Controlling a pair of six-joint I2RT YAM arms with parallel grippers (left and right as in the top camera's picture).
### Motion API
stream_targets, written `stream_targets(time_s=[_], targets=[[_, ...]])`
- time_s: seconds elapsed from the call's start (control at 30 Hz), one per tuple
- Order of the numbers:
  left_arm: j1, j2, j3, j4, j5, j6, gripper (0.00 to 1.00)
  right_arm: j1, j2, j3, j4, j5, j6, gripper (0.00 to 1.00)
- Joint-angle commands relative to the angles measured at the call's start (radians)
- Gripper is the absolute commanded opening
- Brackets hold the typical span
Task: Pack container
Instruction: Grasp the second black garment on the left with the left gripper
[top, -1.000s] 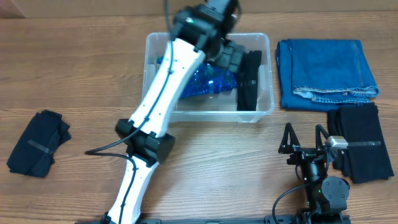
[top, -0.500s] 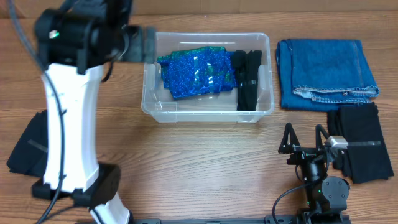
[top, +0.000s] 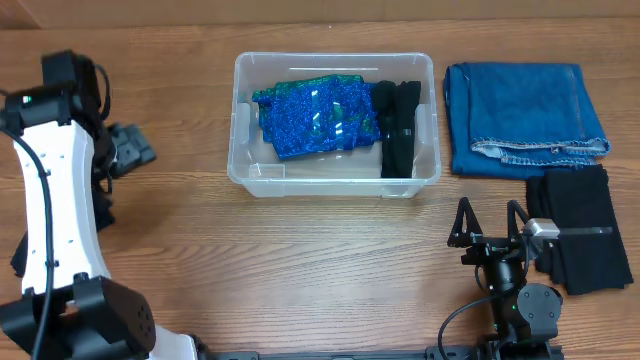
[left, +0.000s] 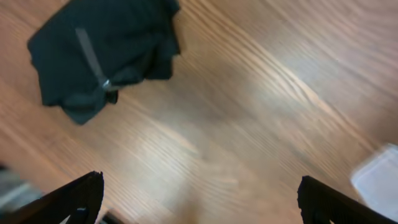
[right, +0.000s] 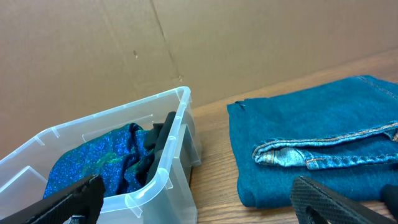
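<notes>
The clear container stands at the back middle of the table. It holds a blue sparkly cloth and a black folded piece. My left gripper is open and empty, left of the container, above bare wood. In the left wrist view a black folded cloth lies ahead of the fingers. My right gripper is open and empty near the front right. In the right wrist view the container is on the left and folded jeans are on the right.
Folded blue jeans lie right of the container. A black folded garment lies below them, beside my right gripper. The left arm covers most of the black cloth at the far left. A container corner shows in the left wrist view.
My left arm has swung from over the container to the far left of the table. The blue cloth stays in the container. The right arm has not moved.
</notes>
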Motion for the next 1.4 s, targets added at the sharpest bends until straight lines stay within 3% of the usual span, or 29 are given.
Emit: stream_targets(time_s=[0.0,0.27,0.5,0.57,0.77,1.17,1.23,1.3,1.37], targets=[[0.108,-0.014,-0.171,0.116,-0.036,-0.030,1.00,0.003,-0.008,-0.011,0.005,-0.001,-0.003,1.00],[0.196,-0.012,-0.353,0.402,-0.066,0.348,1.00,0.003,-0.008,-0.011,0.005,-0.001,-0.003,1.00],[0.201,-0.008,-0.358,0.506,-0.132,0.646,1.00,0.003,-0.008,-0.011,0.005,-0.001,-0.003,1.00],[0.215,0.000,-0.358,0.510,-0.189,0.668,1.00,0.003,-0.008,-0.011,0.005,-0.001,-0.003,1.00],[0.273,0.085,-0.358,0.502,-0.184,0.654,1.00,0.003,-0.008,-0.011,0.005,-0.001,-0.003,1.00],[0.274,0.293,-0.358,0.640,-0.132,0.686,0.98,0.003,-0.008,-0.011,0.005,-0.001,-0.003,1.00],[0.274,0.323,-0.358,0.650,-0.132,0.685,0.92,0.003,-0.008,-0.011,0.005,-0.001,-0.003,1.00],[0.273,0.338,-0.358,0.659,-0.132,0.685,0.71,0.003,-0.008,-0.011,0.005,-0.001,-0.003,1.00],[0.272,0.340,-0.357,0.666,-0.132,0.683,0.33,0.003,-0.008,-0.011,0.005,-0.001,-0.003,1.00]])
